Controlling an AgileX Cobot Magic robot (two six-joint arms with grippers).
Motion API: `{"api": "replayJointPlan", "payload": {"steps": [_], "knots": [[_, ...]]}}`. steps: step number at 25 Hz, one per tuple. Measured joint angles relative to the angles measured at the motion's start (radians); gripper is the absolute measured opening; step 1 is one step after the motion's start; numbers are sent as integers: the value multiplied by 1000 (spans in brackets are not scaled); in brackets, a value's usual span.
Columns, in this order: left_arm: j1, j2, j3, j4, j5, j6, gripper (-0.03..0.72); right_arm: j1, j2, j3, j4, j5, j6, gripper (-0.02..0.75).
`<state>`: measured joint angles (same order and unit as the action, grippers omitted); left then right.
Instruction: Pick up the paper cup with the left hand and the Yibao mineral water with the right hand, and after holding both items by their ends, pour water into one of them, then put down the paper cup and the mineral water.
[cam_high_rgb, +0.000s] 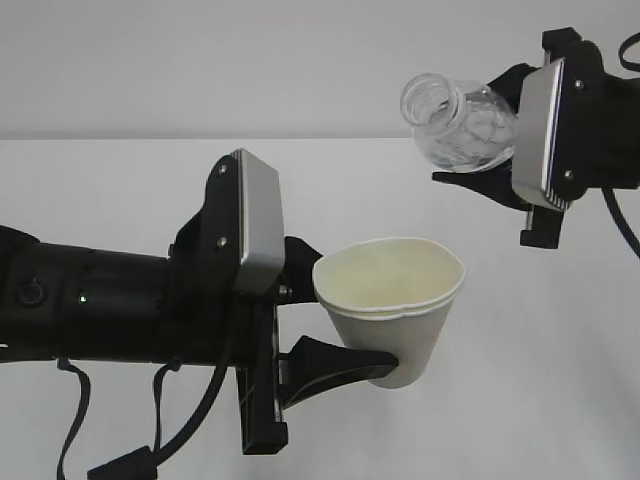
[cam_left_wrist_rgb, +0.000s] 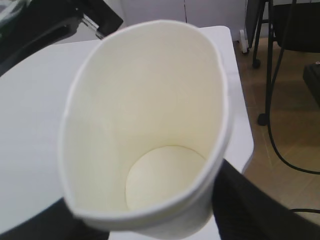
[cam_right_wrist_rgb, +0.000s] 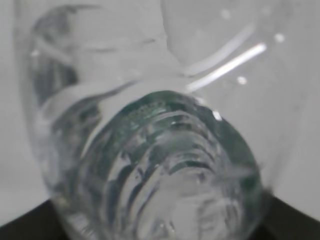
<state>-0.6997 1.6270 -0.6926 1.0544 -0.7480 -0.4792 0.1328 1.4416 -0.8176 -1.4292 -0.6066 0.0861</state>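
Paper cup (cam_high_rgb: 392, 305) first, nearest the exterior camera: the left end effector (cam_high_rgb: 345, 320) holds it clear of the table, one black finger (cam_high_rgb: 340, 362) pressed under its lower wall and the other behind its rim, so the mouth is squeezed out of round. It stands roughly upright. From the left wrist view the cup (cam_left_wrist_rgb: 150, 130) shows a pale yellowish inside with a bare, dry-looking round bottom; no water can be made out in it.

Farther back and higher to the right, the right end effector (cam_high_rgb: 500, 140) grips the Yibao mineral water (cam_high_rgb: 458, 125) around its body. The bottle lies tilted, its open capless neck pointing left and a little toward the camera, above and to the right of the cup and well apart from it. No stream leaves the neck. In the right wrist view the bottle (cam_right_wrist_rgb: 150, 150) fills the frame as blurred ribbed clear plastic with a green tint; how much water it holds cannot be told.

Below both lies the white table (cam_high_rgb: 560, 380), backed by a plain pale wall. The left wrist view shows the table's edge, wood-look floor (cam_left_wrist_rgb: 280, 125) and black chair legs (cam_left_wrist_rgb: 270, 60) beyond.
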Motion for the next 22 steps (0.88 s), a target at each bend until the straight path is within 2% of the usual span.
{"api": "replayJointPlan", "payload": {"steps": [8, 22], "knots": [[0, 0, 0, 0, 0, 0, 409, 0, 0, 0, -3, 0, -66, 453], [0, 0, 0, 0, 2, -2, 409, 0, 0, 0, -3, -2, -71, 453]]}}
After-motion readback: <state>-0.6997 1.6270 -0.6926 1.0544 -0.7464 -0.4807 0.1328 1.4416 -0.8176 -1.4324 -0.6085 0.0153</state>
